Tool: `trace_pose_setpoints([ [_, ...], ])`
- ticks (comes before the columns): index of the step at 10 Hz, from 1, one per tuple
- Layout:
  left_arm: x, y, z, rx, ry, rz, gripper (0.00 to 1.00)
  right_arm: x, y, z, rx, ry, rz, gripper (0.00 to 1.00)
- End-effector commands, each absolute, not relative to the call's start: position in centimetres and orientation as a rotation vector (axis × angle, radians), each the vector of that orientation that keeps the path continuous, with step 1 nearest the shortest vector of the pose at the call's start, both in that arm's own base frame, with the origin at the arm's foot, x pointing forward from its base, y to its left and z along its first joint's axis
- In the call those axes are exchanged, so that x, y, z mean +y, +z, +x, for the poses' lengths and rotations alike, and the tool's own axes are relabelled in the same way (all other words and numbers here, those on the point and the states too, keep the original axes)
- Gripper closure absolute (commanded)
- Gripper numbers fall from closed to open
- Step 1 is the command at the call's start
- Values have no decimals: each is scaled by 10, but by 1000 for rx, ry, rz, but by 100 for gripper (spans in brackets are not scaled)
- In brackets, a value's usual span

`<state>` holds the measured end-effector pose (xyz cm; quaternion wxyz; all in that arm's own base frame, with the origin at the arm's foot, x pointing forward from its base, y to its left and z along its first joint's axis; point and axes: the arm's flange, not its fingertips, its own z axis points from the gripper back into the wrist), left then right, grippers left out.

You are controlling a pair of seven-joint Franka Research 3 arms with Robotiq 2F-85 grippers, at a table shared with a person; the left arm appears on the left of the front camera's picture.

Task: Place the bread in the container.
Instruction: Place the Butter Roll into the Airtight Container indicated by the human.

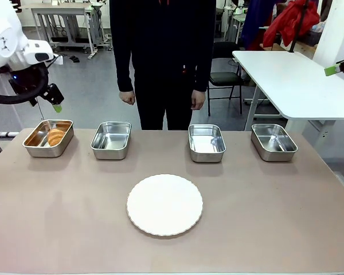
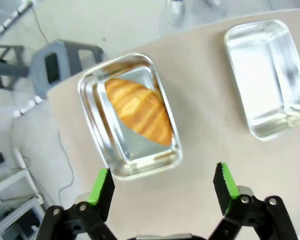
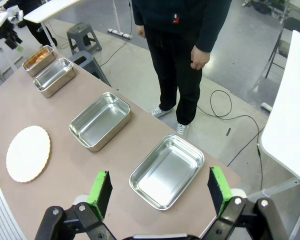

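- The bread (image 2: 139,111) lies inside the container (image 2: 92,127), the leftmost pan at the table's far edge.
- The left gripper (image 2: 162,188) hangs above it, fingers spread and empty.
- The right gripper (image 3: 160,192) is likewise spread and empty.
- The placing looks done; only pulling away seems left.

White plate (image 1: 164,205), 3 empty pans (image 1: 206,142)

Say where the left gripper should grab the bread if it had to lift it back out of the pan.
Probably the bread at its thick middle, from straight above. It lies diagonally in the container, so turn the left gripper, now open, until its fingers close across the short width; the walls block any side approach.
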<state>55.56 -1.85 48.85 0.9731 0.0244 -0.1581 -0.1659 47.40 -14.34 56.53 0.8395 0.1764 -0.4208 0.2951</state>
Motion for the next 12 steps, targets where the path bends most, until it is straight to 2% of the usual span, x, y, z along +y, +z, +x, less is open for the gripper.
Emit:
trace_pose_setpoints([
  [1,-36,492,479,-416,-345,116,0,-142,566,474,-899,627,381,0],
  [3,-44,491,427,-461,-328,119,0,-142,566,474,-899,627,381,0],
  [6,-37,473,360,-449,-253,104,0,-142,566,474,-899,627,381,0],
  [9,-31,443,361,-334,-295,73,0,-142,566,474,-899,627,381,0],
  [10,-36,475,368,-419,-273,92,0,-142,566,474,-899,627,381,0],
  [12,-36,475,368,-419,-273,92,0,-142,566,474,-899,627,381,0],
])
